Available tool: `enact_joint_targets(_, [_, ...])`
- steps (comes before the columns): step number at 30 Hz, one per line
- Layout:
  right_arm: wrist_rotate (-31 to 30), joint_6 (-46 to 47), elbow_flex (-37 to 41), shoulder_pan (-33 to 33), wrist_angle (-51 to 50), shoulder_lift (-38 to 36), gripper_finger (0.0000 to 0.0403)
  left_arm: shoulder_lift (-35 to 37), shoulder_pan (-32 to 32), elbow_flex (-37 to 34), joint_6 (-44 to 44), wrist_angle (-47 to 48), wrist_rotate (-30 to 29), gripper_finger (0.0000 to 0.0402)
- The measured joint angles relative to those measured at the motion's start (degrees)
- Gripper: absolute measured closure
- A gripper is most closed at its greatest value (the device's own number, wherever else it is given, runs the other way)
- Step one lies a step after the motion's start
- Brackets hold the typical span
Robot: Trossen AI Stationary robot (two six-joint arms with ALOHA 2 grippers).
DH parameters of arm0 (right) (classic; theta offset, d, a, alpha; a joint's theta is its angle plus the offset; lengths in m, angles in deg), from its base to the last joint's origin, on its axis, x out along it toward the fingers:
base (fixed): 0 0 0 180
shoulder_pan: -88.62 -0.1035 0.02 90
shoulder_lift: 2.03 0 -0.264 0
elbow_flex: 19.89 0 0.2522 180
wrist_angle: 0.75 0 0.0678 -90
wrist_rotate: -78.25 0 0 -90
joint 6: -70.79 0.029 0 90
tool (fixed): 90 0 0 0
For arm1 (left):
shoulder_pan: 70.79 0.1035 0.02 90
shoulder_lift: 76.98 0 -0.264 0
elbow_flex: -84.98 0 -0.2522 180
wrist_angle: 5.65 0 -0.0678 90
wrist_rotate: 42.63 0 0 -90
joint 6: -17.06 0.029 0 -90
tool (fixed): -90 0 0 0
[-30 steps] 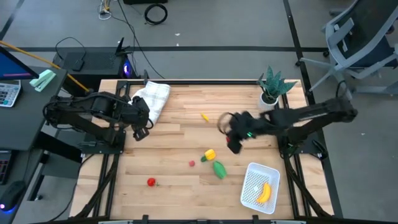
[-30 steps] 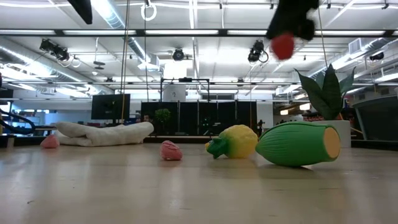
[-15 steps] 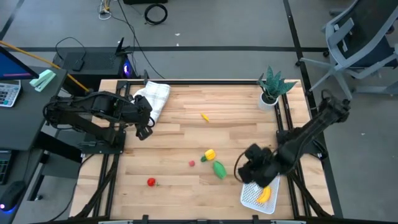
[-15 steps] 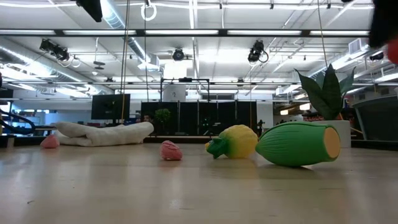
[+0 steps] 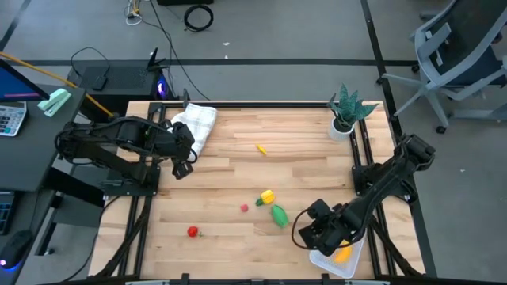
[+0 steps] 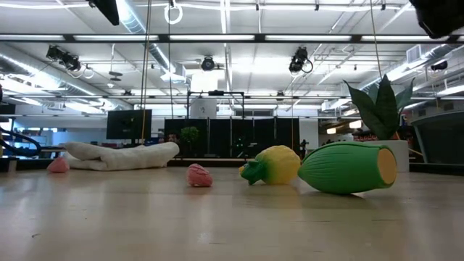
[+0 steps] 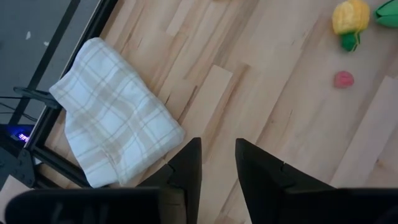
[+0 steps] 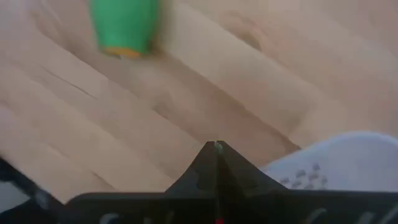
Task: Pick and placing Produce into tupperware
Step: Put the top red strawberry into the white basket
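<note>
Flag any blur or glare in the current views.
Right wrist view: motion-blurred, the green oblong piece smeared, the basket rim soft. Low view: bright ceiling strip lights, the foreground tabletop soft. High and left wrist views: sharp, evenly lit, checked cloth crisp.

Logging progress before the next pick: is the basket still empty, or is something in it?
Not empty. In the high view the yellow banana lies inside the white basket, partly hidden by the right gripper over its far edge.

Right end effector (image 5: 319,230) over white basket (image 5: 342,261) with banana (image 5: 342,253), left end effector (image 5: 181,164) beside checked cloth (image 5: 196,123)
</note>
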Motion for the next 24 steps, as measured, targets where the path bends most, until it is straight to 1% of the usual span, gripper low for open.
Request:
enact_joint_targets(3, [3.09,0.88,-0.06,-0.44,0.19,-0.28,0.0403,0.00,0.00,0.00,0.13,0.00,0.00,0.0298])
enact_joint_targets(4, [3.12,0.85,-0.09,-0.71,0.07,-0.46,0.0403,0.00,0.00,0.00,0.18,0.00,0.02,0.0297])
enact_joint_targets(9, [-1.03,1.37,-2.06,-1.11,-4.15,-3.66,0.0403,0.00,0.00,0.00,2.83,-0.03,0.01,0.0297])
enact_joint_targets(12, [-1.05,1.31,-2.82,-1.06,-6.21,-5.08,0.0403,0.00,0.00,0.00,2.57,-0.11,0.02,0.0297])
enact_joint_targets(16, [3.51,1.78,-2.91,-2.41,-6.19,-6.08,0.0403,0.00,0.00,0.00,2.43,-0.17,0.02,0.0297])
enact_joint_targets(19, [6.70,3.86,-2.91,-4.14,-5.50,-6.27,0.0403,0.00,0.00,0.00,1.91,-0.48,0.02,0.0297])
enact_joint_targets(24, [6.54,8.69,-3.01,-8.13,-2.65,-5.63,0.0403,0.00,0.00,0.00,0.93,-2.61,-0.16,0.0298])
